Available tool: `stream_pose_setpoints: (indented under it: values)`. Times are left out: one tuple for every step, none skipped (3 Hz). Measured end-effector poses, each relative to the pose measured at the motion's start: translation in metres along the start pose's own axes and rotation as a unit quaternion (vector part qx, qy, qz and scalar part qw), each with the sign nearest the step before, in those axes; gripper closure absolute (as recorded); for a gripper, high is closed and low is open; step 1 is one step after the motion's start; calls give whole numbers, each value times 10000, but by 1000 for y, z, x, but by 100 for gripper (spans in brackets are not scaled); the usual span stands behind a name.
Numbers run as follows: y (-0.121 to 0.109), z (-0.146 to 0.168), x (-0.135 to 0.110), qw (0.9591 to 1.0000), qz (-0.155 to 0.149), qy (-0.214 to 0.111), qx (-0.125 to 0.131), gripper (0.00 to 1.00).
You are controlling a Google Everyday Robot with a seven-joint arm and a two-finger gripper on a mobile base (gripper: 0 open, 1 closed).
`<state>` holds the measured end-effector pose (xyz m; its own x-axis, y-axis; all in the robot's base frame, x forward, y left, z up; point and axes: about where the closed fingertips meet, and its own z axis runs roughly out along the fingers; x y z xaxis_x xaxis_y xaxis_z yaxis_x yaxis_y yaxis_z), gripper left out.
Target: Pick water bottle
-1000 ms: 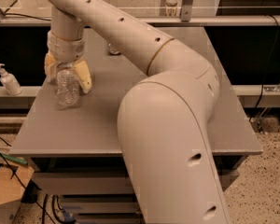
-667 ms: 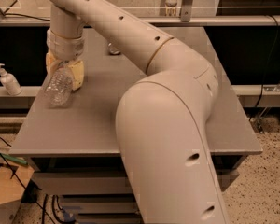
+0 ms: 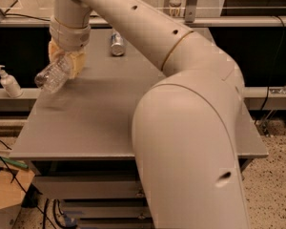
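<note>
The water bottle (image 3: 53, 75) is a clear crinkled plastic bottle. It hangs tilted, its lower end pointing down and left, above the far left part of the grey table (image 3: 109, 123). My gripper (image 3: 66, 61), with yellowish fingers (image 3: 77, 64), is shut on the bottle's upper end and holds it off the table top. The bottle's cap and label are hidden by the gripper. My big cream arm runs from the lower right up over the table to the gripper.
A small silver drink can (image 3: 117, 44) lies on its side at the back of the table. A white pump-top dispenser bottle (image 3: 8, 82) stands on a ledge left of the table. A rail runs behind the table. Cables and a cardboard box lie at the lower left.
The bottle has been lifted off the table and tilted, its free end swinging out to the left. The gripper has risen slightly with it.
</note>
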<state>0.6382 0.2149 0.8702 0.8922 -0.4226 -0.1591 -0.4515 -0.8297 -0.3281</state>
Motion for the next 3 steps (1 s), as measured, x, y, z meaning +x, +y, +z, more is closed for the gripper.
stream_pose_setpoints:
  values:
    - [-6,-62,4,9977,-15,471,487,100]
    - [-9,-130,9,9922,-170,888,853,100]
    - [-13,-133,11,9913,-172,902,944,100]
